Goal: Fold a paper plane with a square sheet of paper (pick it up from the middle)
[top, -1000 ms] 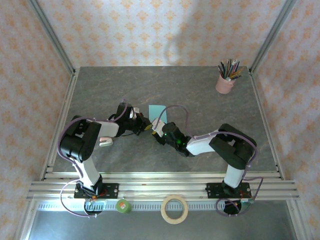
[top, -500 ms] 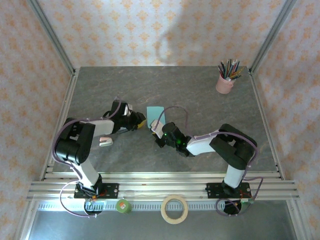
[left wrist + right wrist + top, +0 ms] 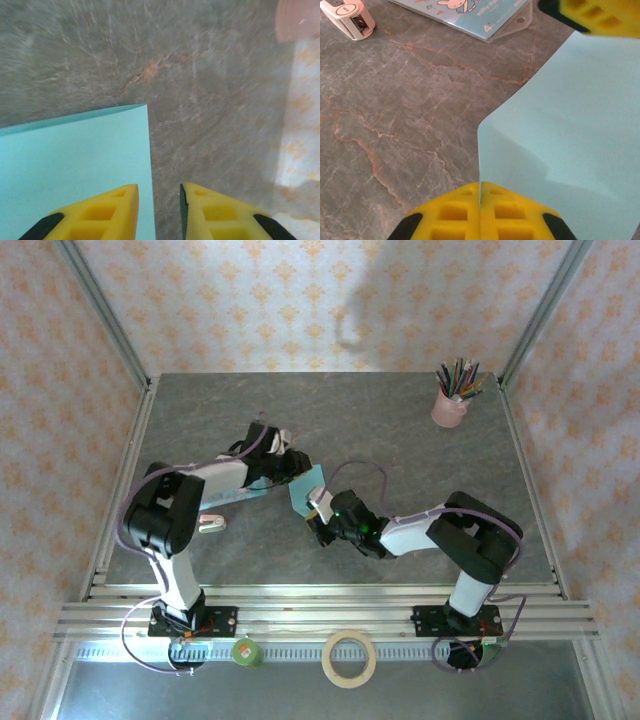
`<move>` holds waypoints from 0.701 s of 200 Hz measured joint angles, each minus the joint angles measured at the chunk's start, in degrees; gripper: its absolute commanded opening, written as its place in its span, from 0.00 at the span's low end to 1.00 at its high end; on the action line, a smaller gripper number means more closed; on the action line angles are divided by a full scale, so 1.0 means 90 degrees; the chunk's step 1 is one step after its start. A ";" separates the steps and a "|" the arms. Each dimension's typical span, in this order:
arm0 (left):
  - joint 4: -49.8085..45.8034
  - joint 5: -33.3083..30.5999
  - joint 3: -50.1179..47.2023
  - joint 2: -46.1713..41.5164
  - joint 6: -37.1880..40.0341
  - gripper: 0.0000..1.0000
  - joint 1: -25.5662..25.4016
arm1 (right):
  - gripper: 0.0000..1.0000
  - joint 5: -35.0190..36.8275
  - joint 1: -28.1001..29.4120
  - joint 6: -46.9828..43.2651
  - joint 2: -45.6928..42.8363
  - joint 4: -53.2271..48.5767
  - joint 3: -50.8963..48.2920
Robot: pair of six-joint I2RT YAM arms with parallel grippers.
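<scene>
Starting at the near edge lie two tape rolls [image 3: 348, 658]. Next, the right gripper [image 3: 480, 193], pressed together, pinches one turquoise sheet of paper [image 3: 305, 483] at mid-table. The left gripper [image 3: 159, 193] stands slightly spread over its other edge. Farthest stands one pencil cup [image 3: 450, 406].

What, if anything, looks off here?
The square sheet of paper is buckled: its edge curls up where the right gripper pinches it, instead of lying flat. Nothing else stands out.

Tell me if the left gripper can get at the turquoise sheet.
Probably yes: the left gripper hangs at the square sheet of paper, jaws parted over its edge, nothing blocking. The right gripper pinches it.
</scene>
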 measured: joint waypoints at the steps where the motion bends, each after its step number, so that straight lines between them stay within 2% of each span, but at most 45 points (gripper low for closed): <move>1: -0.0010 -0.0002 0.0012 0.0015 0.0012 0.26 -0.0010 | 0.00 -0.0002 0.0000 0.0017 -0.0002 0.0002 -0.0005; 57: -0.0809 -0.0279 0.0653 0.0869 0.0585 0.20 -0.0306 | 0.00 -0.0153 0.0000 0.0342 -0.0231 0.0022 -0.0151; 140: -0.1137 -0.0435 0.0984 0.1027 0.1010 0.18 -0.0389 | 0.00 0.0063 -0.0041 0.1095 -0.0245 -0.0107 -0.0151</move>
